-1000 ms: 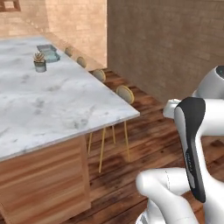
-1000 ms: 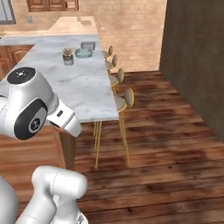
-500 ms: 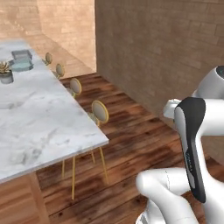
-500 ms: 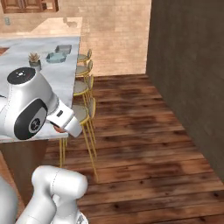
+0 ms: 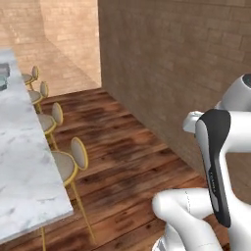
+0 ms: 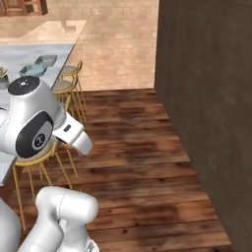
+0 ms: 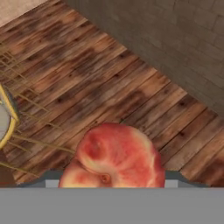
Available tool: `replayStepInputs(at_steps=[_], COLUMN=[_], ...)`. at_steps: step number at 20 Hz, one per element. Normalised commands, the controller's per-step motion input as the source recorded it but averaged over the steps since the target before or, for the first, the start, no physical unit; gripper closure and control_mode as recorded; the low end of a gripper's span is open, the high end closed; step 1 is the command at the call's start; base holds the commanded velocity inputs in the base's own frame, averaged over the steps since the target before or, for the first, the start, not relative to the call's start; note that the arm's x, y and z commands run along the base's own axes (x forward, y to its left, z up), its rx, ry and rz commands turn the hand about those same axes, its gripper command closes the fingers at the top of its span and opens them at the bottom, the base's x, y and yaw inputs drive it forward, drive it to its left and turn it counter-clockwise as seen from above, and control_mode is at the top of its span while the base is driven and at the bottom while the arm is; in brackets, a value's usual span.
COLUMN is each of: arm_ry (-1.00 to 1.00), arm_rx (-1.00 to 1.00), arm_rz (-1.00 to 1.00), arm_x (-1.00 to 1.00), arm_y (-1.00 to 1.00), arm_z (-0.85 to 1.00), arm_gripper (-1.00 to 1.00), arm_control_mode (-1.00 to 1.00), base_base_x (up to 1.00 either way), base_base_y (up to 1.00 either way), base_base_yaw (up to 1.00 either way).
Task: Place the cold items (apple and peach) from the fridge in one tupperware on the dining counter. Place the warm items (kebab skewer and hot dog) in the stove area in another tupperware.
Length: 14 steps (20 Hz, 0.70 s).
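One peach (image 7: 116, 155), four stools (image 5: 65, 164), gripper-held

Glossy white arm (image 5: 196, 220), dark joints

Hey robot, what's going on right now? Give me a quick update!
Gripper closed on the peach, carrying it over wooden floor. Dining counter to the left, two tupperwares at its far end. Stools line the counter's right edge; brick wall to the right.
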Motion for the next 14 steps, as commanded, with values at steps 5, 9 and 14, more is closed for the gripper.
replayStepInputs(at_steps=[5, 9, 14], arm_ry=[0.0, 0.0, 0.0], arm_rx=[0.0, 0.0, 0.0], arm_rz=[0.0, 0.0, 0.0], arm_x=[0.0, 0.0, 0.0], arm_y=[0.0, 0.0, 0.0], arm_z=[0.0, 0.0, 0.0], arm_gripper=[1.0, 1.0, 1.0], arm_control_mode=[1.0, 1.0, 1.0], base_base_x=[1.0, 1.0, 1.0], base_base_y=[-0.61, -0.58, -0.58], base_base_yaw=[0.27, 0.29, 0.3])
